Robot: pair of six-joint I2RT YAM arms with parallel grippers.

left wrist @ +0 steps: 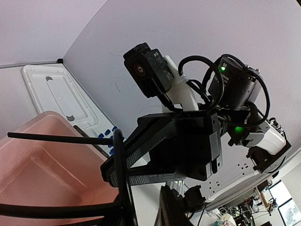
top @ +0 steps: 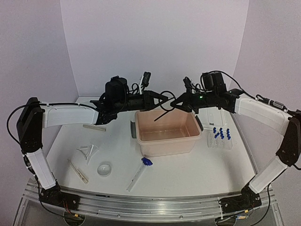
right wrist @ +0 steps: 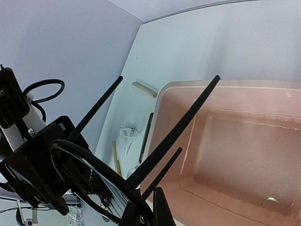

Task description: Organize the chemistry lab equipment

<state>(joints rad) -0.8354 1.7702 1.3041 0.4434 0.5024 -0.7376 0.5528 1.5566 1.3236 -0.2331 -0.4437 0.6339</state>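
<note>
The black wire ring stand [top: 165, 112] hangs over the back rim of the beige tub [top: 167, 141], its legs pointing down into it. My right gripper [top: 178, 101] is shut on its ring; in the right wrist view the ring [right wrist: 101, 176] runs between my fingers [right wrist: 162, 209]. My left gripper [top: 162, 99] is at the ring's other side, with a bare gap between its jaws, open. The left wrist view shows the ring [left wrist: 121, 165] across the right gripper's closed tips [left wrist: 109, 173]. Blue-capped tubes [top: 221, 134] stand in the clear rack at right.
A clear funnel [top: 89, 150], a wooden clamp [top: 78, 171], a small clear dish [top: 104, 168], a pale rod [top: 94, 126] and a blue-tipped brush [top: 141, 170] lie left of and in front of the tub. A white lid [left wrist: 56, 94] lies behind the rack.
</note>
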